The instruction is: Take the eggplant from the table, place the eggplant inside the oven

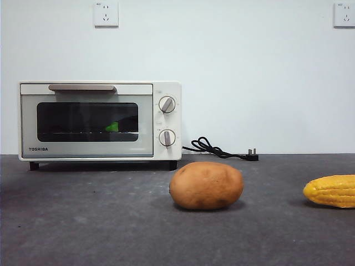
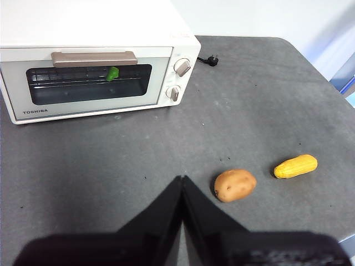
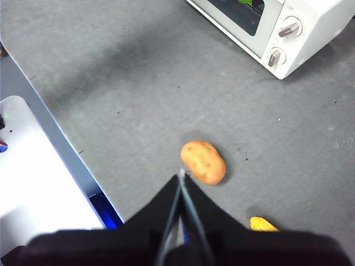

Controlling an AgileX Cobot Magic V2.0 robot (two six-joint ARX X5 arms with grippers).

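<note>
Holding both my left gripper and right gripper closed and empty above the tabletop, I see the eggplant behind the oven door's glass, only its green cap showing.

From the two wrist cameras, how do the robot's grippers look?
Both look alike: the left gripper and the right gripper each have two flat, matte black jaws that taper to a narrow point. No cables, labels or markings show on either.
</note>
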